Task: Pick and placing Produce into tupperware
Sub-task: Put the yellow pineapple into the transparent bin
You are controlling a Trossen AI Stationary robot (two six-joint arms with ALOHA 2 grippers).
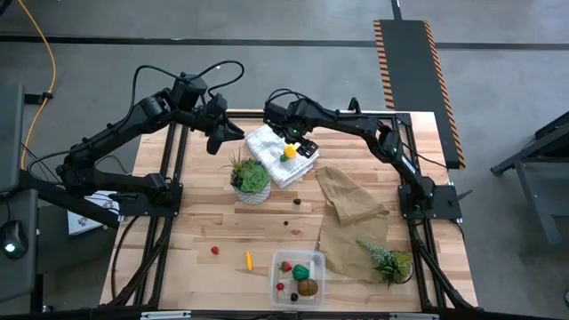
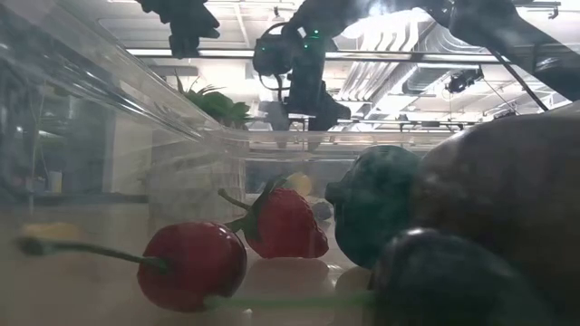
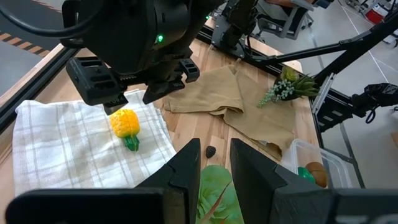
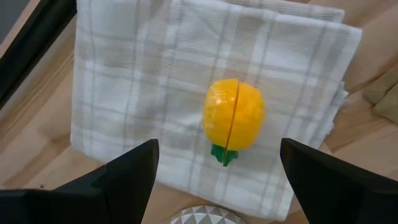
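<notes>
We see right gripper (image 4: pixel 214 171) spread wide, empty, above yellow bell pepper (image 4: pixel 234 116) on white cloth (image 4: pixel 124 74); pepper looks light, hard, smooth; we'd pinch across its middle

1. No words, labels, brand names or numbers can be read in any of the four views.
2. The one sign-like marking is a strip of orange and black hazard stripes (image 1: pixel 412 67) along the edges of a dark mat on the floor beyond the table, seen from above; it carries no lettering.
3. A small green light (image 3: pixel 160 38) glows on the body of the right arm, seen from the left wrist camera; no text stands beside it.
</notes>
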